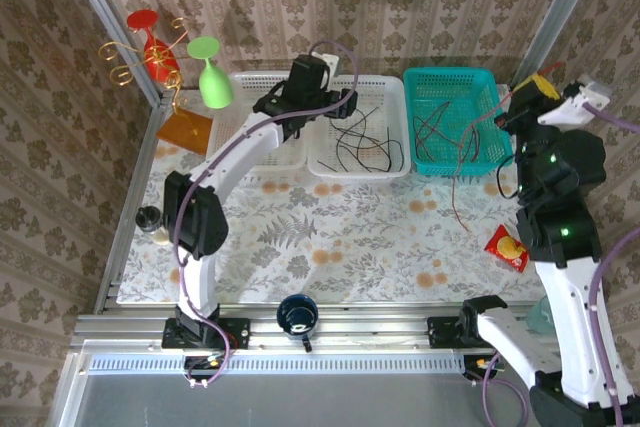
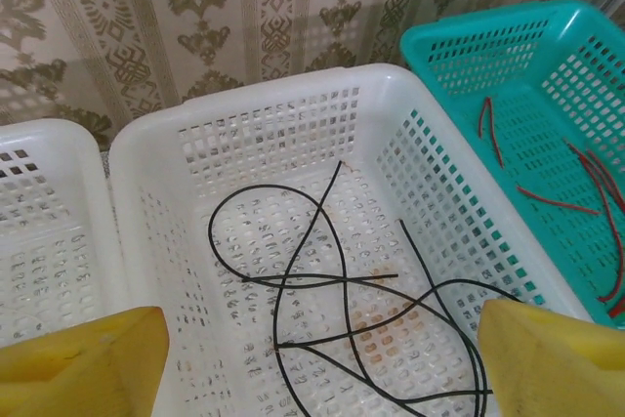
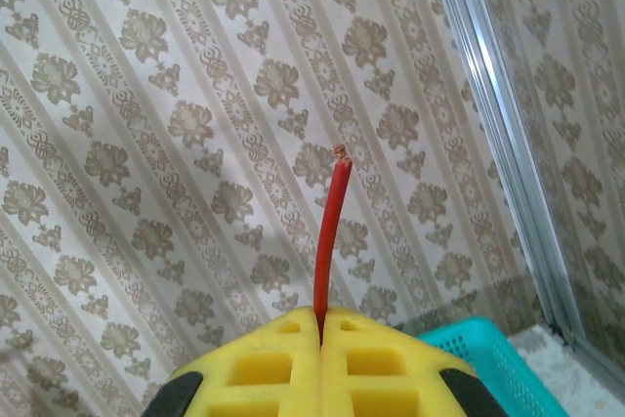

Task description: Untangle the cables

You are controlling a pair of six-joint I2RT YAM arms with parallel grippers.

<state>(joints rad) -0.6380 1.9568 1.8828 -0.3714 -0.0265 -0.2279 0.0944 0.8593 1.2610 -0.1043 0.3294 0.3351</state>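
**Left pincer spread over black cables, right pincer pinching a red one**

The left pincer stands spread wide, its yellow fingers at either lower corner of the wrist view and nothing between them. Directly below it, in the middle white basket, lie the black cables: loose loops crossing one another several times, running mostly from the near wall toward the far one. This arm is plainly the nearer to them, so a straight drop would likely reach the crossings.

The right pincer is pressed together on a red cable, whose short end stands up out of the seam. In the top view the rest of it trails down past the teal basket toward the table. More red cables lie in that basket, well apart from the black ones.

How many black cables there are, and which lies over which, is hard to tell. Their near ends are cut off by the frame edge.
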